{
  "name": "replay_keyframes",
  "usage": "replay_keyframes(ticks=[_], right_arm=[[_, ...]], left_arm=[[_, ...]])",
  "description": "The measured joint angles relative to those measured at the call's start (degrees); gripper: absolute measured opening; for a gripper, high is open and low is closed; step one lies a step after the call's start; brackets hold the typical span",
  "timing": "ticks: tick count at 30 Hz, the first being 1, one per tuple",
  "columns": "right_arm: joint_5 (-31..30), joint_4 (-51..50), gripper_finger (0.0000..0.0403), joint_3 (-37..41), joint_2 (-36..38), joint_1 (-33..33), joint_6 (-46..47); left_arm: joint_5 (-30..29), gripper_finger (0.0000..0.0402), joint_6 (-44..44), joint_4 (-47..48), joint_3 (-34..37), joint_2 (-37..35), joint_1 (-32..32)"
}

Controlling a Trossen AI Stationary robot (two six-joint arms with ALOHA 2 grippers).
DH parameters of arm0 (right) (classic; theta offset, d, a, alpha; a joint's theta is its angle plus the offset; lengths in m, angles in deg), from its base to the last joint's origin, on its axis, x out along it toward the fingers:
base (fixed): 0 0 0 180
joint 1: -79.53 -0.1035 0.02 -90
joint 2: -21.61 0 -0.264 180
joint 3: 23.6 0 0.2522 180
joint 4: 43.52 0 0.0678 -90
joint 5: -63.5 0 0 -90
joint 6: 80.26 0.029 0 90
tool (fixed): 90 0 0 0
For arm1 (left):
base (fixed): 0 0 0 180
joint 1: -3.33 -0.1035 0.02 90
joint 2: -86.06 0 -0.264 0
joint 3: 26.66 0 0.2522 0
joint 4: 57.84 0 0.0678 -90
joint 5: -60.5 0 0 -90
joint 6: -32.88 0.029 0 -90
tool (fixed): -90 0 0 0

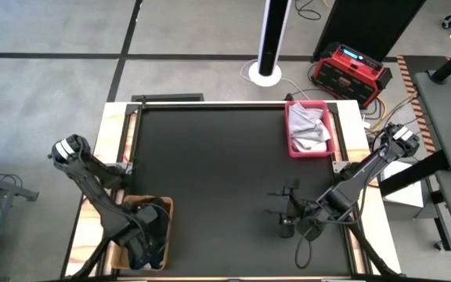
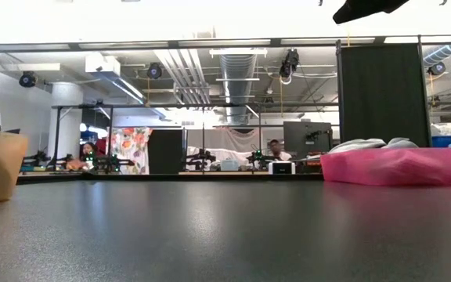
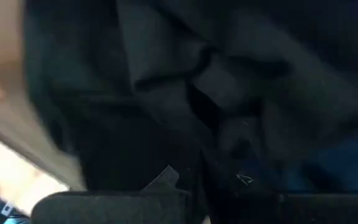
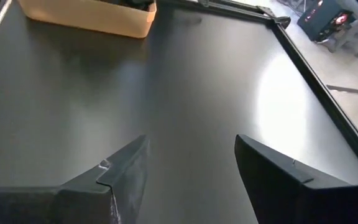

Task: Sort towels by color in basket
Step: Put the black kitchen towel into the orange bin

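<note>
Light grey and white towels lie heaped in a pink basket at the table's far right; in the low view the towels rise above the pink basket's rim. Dark towels fill a tan basket at the near left corner. My left gripper is down inside that tan basket, right over the dark cloth. My right gripper hovers open above bare black tabletop near the near right, holding nothing; the high view shows this right gripper too.
The black table mat lies bare between the two baskets. A raised frame edge borders the mat. The tan basket shows in the right wrist view. People and equipment stand in the room beyond the far edge.
</note>
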Motion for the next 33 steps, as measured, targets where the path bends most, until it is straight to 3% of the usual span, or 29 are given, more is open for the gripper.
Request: replay_keyframes(ticks=[5, 9, 22, 33], right_arm=[[-0.08, 0.61, 0.0233, 0.0, 0.0, 0.0, -0.08], [-0.08, 0.76, 0.0229, 0.0, 0.0, 0.0, -0.03], [-0.08, 1.64, 0.0232, 0.0, 0.0, 0.0, -0.23], [-0.15, 2.12, 0.0224, 0.0, 0.0, 0.0, -0.15]], left_arm=[[-0.38, 0.0, -0.74, 8.09, -6.46, -0.02, 0.25], [0.23, 0.0, -2.36, 10.86, -7.79, -0.04, 0.84], [5.74, 0.0, -7.81, 9.6, -3.84, 2.81, 2.12], [5.23, 0.0, -5.91, -1.78, -3.25, 7.69, 2.12]])
